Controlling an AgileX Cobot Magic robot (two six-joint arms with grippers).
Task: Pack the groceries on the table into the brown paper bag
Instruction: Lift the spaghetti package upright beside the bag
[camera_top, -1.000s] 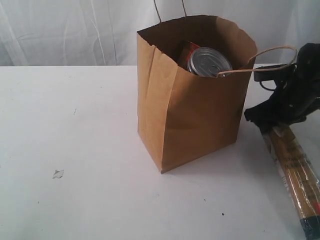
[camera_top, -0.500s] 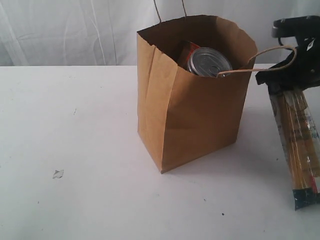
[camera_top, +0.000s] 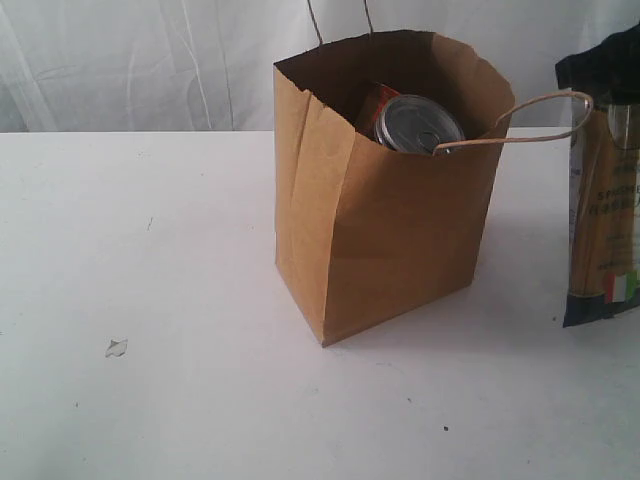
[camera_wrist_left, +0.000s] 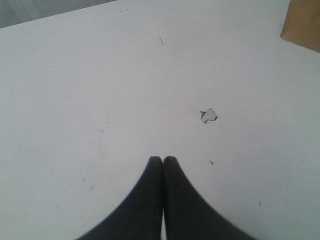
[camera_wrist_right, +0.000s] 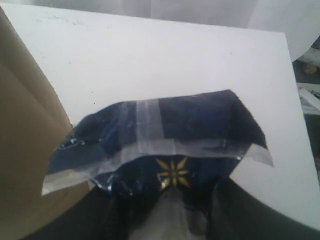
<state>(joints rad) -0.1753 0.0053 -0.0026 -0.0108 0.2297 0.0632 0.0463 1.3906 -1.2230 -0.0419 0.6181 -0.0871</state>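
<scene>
The brown paper bag (camera_top: 390, 230) stands open on the table (camera_top: 150, 300), with a silver pull-tab can (camera_top: 418, 122) and a red-orange item (camera_top: 372, 100) inside. Right of the bag the spaghetti packet (camera_top: 600, 220) hangs upright, its lower dark end clear of the tabletop. In the right wrist view my right gripper (camera_wrist_right: 170, 200) is shut on the packet's dark blue end (camera_wrist_right: 165, 135), with the bag's wall (camera_wrist_right: 25, 125) close beside it. My left gripper (camera_wrist_left: 163, 160) is shut and empty, well above the bare table. It does not show in the exterior view.
One twisted handle (camera_top: 545, 115) of the bag loops out toward the packet. A small white crumb (camera_top: 116, 347) lies on the table at front left, also the crumb (camera_wrist_left: 208, 115) ahead of the left gripper. A white curtain (camera_top: 150, 60) hangs behind.
The spaghetti packet went from lying slanted on the table to hanging upright beside the bag. The right arm rose with it, mostly out of the exterior view.
</scene>
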